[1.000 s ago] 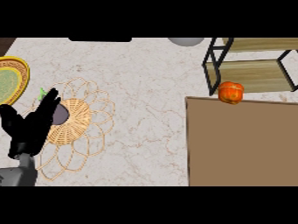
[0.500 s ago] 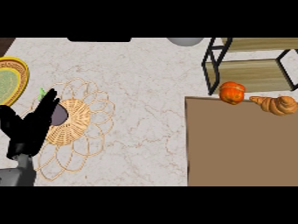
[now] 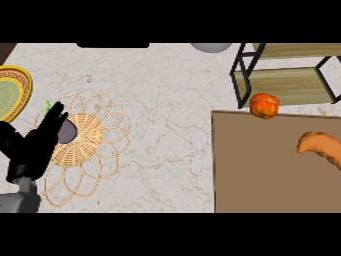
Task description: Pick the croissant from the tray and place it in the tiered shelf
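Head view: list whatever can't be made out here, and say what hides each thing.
- Right hand: in no part of the head view.
- Tiered shelf: its top and right side are cut by the view's edges.
- Dark object on the wicker mat: partly covered by the left hand; its identity is unclear.
- Grey round object: cut off at the view's top edge.
- Tray holding the croissant: its right part is cut off.

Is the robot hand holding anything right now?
No, nothing is held. The left robot hand is open, fingers straight, over the wicker mat. The croissant lies on the tray, untouched. The right robot hand isn't in view.
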`<state>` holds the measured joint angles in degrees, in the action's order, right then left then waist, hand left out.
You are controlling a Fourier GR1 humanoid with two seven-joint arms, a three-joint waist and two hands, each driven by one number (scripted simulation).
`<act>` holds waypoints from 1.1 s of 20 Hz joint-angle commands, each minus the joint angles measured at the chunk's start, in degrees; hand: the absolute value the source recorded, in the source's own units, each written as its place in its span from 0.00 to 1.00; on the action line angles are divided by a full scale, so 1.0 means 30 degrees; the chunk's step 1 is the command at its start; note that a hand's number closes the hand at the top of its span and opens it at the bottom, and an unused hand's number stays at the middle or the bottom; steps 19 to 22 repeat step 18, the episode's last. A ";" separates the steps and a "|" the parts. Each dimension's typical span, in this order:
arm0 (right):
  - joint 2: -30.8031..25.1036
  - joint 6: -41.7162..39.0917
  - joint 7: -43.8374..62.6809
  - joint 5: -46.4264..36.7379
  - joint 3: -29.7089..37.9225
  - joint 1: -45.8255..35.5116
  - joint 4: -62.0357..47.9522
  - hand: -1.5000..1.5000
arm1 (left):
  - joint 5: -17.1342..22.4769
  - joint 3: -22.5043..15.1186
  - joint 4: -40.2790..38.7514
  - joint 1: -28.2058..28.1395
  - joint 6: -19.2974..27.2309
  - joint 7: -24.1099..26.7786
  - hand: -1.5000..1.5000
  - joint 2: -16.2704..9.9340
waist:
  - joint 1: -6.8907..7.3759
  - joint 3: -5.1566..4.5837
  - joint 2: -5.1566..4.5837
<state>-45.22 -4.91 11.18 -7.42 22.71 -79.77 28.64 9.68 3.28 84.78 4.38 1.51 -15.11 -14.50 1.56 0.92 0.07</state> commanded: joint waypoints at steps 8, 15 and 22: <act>-0.4159 0.2338 0.0409 0.0447 0.2338 0.0379 -0.2097 0.00 | -0.0271 -0.0807 -0.1316 -0.0913 0.0257 -0.0992 0.50 0.1173 | -0.0172 -0.0293 -0.0318; -0.7179 -0.1289 -0.0444 0.1454 0.3589 0.1833 -0.3905 0.00 | -0.0239 -0.0623 -0.1170 -0.1014 -0.0120 -0.0713 0.50 0.1014 | -0.0060 -0.0253 -0.0429; -0.7949 -0.2452 -0.1190 0.1841 0.4063 0.2346 -0.4347 0.00 | -0.0398 -0.0976 -0.1232 -0.1049 -0.0046 -0.0652 0.50 0.1434 | -0.0059 -0.0239 -0.0494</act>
